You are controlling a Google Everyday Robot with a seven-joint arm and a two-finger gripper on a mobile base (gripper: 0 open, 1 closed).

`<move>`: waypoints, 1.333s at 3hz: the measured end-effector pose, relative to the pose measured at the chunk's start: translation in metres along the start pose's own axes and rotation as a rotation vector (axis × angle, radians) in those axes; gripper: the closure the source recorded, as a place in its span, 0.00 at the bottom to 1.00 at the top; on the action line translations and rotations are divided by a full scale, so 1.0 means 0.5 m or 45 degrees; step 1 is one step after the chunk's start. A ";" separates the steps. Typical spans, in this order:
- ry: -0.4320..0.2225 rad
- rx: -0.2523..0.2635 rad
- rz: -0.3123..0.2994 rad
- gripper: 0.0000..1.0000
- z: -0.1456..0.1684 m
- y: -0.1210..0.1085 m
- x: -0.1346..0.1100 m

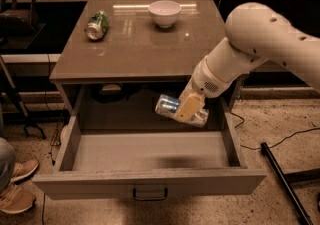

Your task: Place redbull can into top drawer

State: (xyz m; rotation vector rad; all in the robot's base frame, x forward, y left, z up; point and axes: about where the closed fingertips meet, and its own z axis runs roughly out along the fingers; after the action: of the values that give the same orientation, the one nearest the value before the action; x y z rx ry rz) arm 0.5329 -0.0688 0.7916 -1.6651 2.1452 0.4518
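the gripper (189,109), at the centre right of the frame, is clenched around the redbull can (166,105). it holds the can sideways just above the open top drawer (150,183), probably so that it can lie flat inside. the green can (97,25) and the bowl (164,13) rest on the tabletop (135,51), higher in the frame.

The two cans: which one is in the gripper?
The silver-and-blue redbull can, held sideways by the gripper above the open top drawer; the green can lies on the cabinet top.
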 end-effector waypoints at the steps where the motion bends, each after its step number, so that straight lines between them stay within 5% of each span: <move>1: -0.036 0.016 0.082 1.00 0.085 0.004 -0.001; 3: -0.068 0.056 0.193 1.00 0.225 -0.032 -0.005; 4: -0.053 0.045 0.217 0.92 0.264 -0.036 0.003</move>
State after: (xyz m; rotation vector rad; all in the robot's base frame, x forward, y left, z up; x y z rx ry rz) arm 0.5637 -0.0116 0.6755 -1.4477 2.2611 0.4898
